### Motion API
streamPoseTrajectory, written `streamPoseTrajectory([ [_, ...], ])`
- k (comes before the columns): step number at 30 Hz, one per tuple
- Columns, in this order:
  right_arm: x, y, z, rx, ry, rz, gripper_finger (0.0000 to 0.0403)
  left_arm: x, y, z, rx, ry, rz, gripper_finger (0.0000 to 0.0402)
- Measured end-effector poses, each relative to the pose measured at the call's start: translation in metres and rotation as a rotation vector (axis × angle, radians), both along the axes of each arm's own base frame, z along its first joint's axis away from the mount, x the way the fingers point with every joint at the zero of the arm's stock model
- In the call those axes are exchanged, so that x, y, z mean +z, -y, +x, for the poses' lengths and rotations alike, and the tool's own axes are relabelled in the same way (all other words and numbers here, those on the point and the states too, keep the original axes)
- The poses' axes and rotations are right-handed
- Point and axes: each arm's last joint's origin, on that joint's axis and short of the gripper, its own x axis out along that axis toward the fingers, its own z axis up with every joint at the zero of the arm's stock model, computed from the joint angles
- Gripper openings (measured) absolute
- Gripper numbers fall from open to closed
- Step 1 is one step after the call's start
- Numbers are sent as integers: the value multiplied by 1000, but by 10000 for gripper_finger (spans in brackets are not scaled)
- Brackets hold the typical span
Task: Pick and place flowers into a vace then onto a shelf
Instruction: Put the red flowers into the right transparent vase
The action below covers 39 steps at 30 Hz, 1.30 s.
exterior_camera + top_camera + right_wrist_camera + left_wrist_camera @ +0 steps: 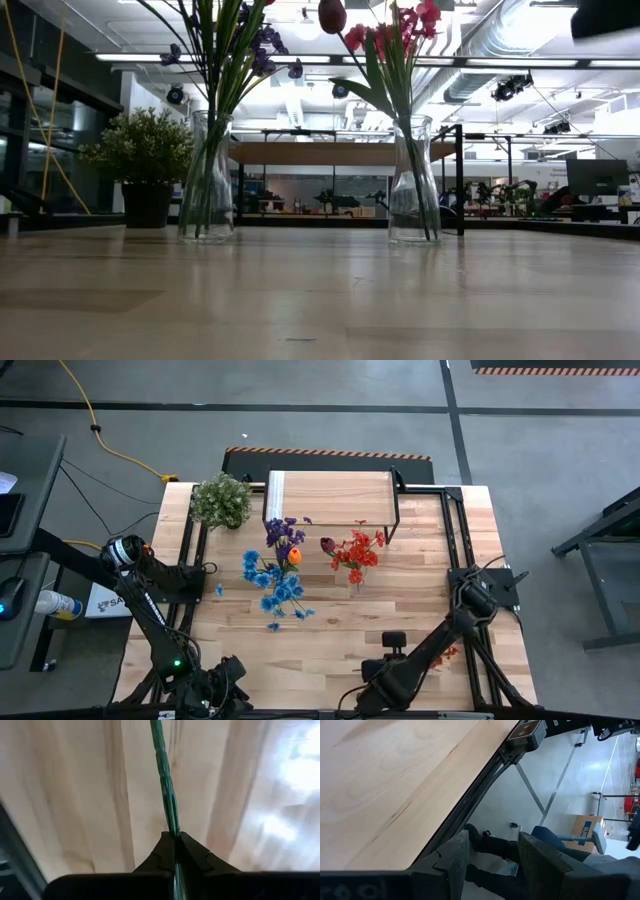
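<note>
Shelf [330, 495]: light wood top on thin black legs, standing at the far edge of the wood-plank table [420, 600], nothing on its top. Same shelf seen in the low view behind both vases.

Just in front of the shelf, two clear glass vases side by side, a little apart and both upright. Left vase [208, 185]: filled with purple, blue and orange flowers [281, 555], the blue blooms spreading out on the side away from the shelf. The outermost blue ones hang above the table. Right vase [413, 185]: holding red flowers [358, 552] and one dark maroon bloom [327, 545] on green stems.

Beside the shelf's left end, at the table's far left corner: bushy pale-green potted plant [221, 500] in a dark pot.

Right gripper [175, 840]: across the table from the shelf, near the front edge. Fingers pinched fully together on a thin green stem [165, 775], which runs straight out from the fingertips just above the tabletop. Bloom of that stem not visible in the wrist view.

Left gripper [493, 837]: also on the side far from the shelf, held up just inside the table's front edge and looking down at the floor. Fingers parted with a clear gap, nothing between them.
</note>
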Motion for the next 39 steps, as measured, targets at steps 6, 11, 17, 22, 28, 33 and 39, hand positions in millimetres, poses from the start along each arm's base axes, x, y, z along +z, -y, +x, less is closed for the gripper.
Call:
streamPoseTrajectory([
  [6,45,-6,7,23,61,64,1,0,0,0,0,2,-3,207],
  [11,79,-13,13,94,164,156,1,4,4,2,-16,35,-36,207],
  [17,106,-16,15,191,273,183,0,8,7,4,-38,78,-70,207],
  [22,115,-17,16,208,333,169,0,11,9,5,-41,97,-99,207],
  [28,124,-16,16,231,358,190,0,15,12,6,-49,129,-136,207],
  [33,137,-14,16,231,407,203,0,19,15,8,-67,172,-156,207],
  [39,139,-13,14,256,397,216,0,20,15,8,-64,180,-169,207],
])
